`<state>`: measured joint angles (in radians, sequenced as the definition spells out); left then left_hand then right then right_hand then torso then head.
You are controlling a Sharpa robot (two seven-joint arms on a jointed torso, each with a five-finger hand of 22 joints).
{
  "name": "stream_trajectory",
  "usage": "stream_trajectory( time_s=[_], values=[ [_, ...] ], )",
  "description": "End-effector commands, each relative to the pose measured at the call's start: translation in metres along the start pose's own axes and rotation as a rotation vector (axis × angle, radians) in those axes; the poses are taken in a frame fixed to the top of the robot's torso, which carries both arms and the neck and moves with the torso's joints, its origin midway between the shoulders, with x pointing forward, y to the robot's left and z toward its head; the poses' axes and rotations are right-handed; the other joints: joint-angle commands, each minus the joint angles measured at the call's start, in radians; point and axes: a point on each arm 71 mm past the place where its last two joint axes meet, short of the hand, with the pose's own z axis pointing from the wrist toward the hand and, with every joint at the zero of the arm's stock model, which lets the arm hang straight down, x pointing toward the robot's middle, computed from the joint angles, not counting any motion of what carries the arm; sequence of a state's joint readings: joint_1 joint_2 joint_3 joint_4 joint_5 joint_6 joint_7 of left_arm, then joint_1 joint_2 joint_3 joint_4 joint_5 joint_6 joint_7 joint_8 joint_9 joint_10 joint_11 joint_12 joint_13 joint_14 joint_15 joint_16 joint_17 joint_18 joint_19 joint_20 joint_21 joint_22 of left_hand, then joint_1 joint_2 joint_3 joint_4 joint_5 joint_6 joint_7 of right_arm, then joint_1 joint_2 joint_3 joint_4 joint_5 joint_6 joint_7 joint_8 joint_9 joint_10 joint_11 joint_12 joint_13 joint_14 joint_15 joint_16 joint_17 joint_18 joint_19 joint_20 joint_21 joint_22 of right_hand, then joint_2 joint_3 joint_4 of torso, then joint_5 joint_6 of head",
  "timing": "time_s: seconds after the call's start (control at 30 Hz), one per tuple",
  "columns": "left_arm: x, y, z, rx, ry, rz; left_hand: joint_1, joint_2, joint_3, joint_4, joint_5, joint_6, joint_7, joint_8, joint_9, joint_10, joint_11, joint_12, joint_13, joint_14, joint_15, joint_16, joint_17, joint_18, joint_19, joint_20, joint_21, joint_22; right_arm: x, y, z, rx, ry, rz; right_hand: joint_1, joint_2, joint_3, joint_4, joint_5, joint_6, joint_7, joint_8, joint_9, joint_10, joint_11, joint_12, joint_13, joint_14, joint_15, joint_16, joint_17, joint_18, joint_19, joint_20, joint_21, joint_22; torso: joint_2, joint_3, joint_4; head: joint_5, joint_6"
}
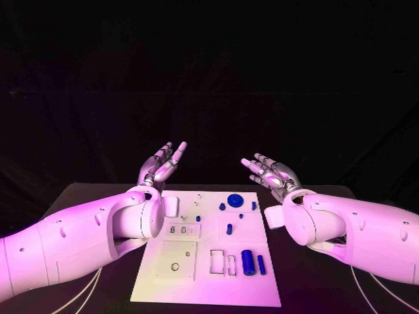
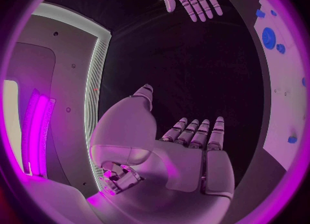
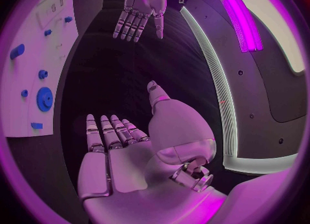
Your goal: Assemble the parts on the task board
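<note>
The flat white rectangular task board (image 1: 209,261) lies in the middle of the black worktop (image 1: 309,288), reaching toward its near edge. Small blue plastic parts (image 1: 236,200) rest on the board's far and right portions. The left hand (image 1: 162,163) and right hand (image 1: 271,173) are raised beyond the board's far edge, palms facing, fingers (image 2: 197,131) released and spread, grasping nothing, well apart from every part.

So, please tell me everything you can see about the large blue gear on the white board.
The large blue gear is a round, toothed disc, plastic by its look, with a hole at its centre. It lies flat near the far edge of the task board, smaller blue parts beside it. Neither hand touches it; both hover open beyond the board.
</note>
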<state>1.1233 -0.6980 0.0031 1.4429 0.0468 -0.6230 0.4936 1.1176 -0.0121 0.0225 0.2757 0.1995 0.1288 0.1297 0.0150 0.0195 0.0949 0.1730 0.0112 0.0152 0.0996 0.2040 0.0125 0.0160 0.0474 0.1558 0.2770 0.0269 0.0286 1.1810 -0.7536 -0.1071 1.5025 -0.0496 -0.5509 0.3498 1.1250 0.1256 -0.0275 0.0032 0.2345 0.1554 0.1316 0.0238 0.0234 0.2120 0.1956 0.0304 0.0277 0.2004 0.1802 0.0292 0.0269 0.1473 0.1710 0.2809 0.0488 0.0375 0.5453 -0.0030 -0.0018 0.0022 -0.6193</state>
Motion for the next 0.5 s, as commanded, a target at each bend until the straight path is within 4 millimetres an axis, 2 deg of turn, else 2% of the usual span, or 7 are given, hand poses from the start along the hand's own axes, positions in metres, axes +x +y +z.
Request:
stream_trajectory(
  time_s=[0.03,0.2,0.23,0.3,0.33,0.4,0.5],
  values=[
    [0.005,0.0,0.0,-0.004,0.054,-0.043,0.062,0.0,0.002,0.015,0.01,0.032,0.104,0.009,0.004,0.026,0.029,0.009,0.005,0.021,0.017,0.008,0.005,0.027,-0.005,0.015,0.005,0.002,0.011,-0.002,0.002,0.066,0.175,-0.022,0.157,0.001,0.026,-0.075,0.004,0.29,0.117,0.06,0.032,0.36,0.026,0.058,0.028,0.357,0.019,0.057,0.028,0.016,0.211,0.012,0.091,0.043,0.0,0.0,-0.0001,0.0,0.0],
    [0.005,0.0,0.0,-0.004,0.054,-0.043,0.124,0.006,0.009,0.002,0.008,0.159,0.141,0.036,0.021,0.158,0.068,0.034,0.02,0.194,0.049,0.047,0.027,0.018,0.076,0.021,0.043,0.022,0.012,-0.001,0.003,0.077,0.198,-0.031,0.209,-0.007,0.046,-0.112,-0.006,0.535,0.098,0.095,0.045,0.651,0.018,0.091,0.037,0.648,0.01,0.092,0.039,0.022,0.454,0.011,0.18,0.075,0.0,0.0,-0.0001,0.0,0.0],
    [-0.016,-0.009,-0.006,0.023,0.055,-0.038,0.14,0.007,0.012,-0.004,0.009,0.214,0.15,0.051,0.029,0.223,0.082,0.049,0.028,0.266,0.045,0.067,0.036,0.015,0.125,0.022,0.063,0.033,-0.008,0.025,0.01,-0.183,0.121,-0.354,0.217,-0.009,0.05,-0.118,-0.008,0.577,0.098,0.1,0.047,0.674,0.011,0.092,0.037,0.673,0.005,0.095,0.039,0.027,0.489,0.01,0.193,0.078,0.021,0.0011,-0.0002,-0.005,-0.025],
    [-0.019,-0.012,-0.006,0.033,0.052,-0.035,0.175,0.008,0.015,-0.018,0.008,0.328,0.159,0.079,0.042,0.369,0.091,0.081,0.041,0.398,0.038,0.098,0.047,0.016,0.229,0.019,0.107,0.055,-0.01,0.029,0.011,-0.21,0.117,-0.4,0.227,-0.012,0.059,-0.127,-0.009,0.657,0.095,0.104,0.047,0.716,0.0,0.088,0.036,0.715,-0.006,0.094,0.038,0.034,0.527,0.008,0.204,0.077,0.024,0.0017,0.0025,-0.007,-0.027],
    [-0.02,-0.012,-0.007,0.034,0.052,-0.034,0.186,0.009,0.017,-0.025,0.008,0.359,0.157,0.086,0.045,0.411,0.086,0.09,0.044,0.464,0.031,0.117,0.054,0.021,0.288,0.017,0.132,0.067,-0.011,0.029,0.011,-0.213,0.117,-0.405,0.229,-0.013,0.062,-0.129,-0.009,0.677,0.093,0.104,0.047,0.727,-0.003,0.087,0.035,0.726,-0.008,0.094,0.037,0.036,0.535,0.007,0.206,0.077,0.025,0.002,0.003,-0.008,-0.028],
    [-0.022,-0.015,-0.007,0.043,0.053,-0.029,0.222,0.011,0.023,-0.048,0.008,0.491,0.151,0.118,0.059,0.607,0.07,0.134,0.059,0.657,0.007,0.168,0.072,0.05,0.462,0.014,0.21,0.103,-0.013,0.033,0.01,-0.237,0.115,-0.452,0.232,-0.019,0.071,-0.134,-0.009,0.719,0.088,0.1,0.044,0.765,-0.014,0.081,0.035,0.769,-0.019,0.096,0.038,0.038,0.568,0.001,0.214,0.076,0.032,0.0031,0.0048,-0.009,-0.029],
    [-0.024,-0.02,-0.008,0.056,0.058,-0.02,0.256,0.015,0.031,-0.075,0.008,0.667,0.133,0.152,0.07,0.744,0.044,0.158,0.059,0.768,-0.023,0.19,0.075,0.103,0.562,0.01,0.265,0.12,-0.014,0.037,0.011,-0.259,0.119,-0.499,0.232,-0.027,0.09,-0.14,-0.008,0.758,0.079,0.087,0.041,0.812,-0.026,0.063,0.035,0.827,-0.035,0.093,0.04,0.039,0.612,-0.013,0.223,0.072,0.04,0.006,0.0057,-0.009,-0.027]
  ],
)
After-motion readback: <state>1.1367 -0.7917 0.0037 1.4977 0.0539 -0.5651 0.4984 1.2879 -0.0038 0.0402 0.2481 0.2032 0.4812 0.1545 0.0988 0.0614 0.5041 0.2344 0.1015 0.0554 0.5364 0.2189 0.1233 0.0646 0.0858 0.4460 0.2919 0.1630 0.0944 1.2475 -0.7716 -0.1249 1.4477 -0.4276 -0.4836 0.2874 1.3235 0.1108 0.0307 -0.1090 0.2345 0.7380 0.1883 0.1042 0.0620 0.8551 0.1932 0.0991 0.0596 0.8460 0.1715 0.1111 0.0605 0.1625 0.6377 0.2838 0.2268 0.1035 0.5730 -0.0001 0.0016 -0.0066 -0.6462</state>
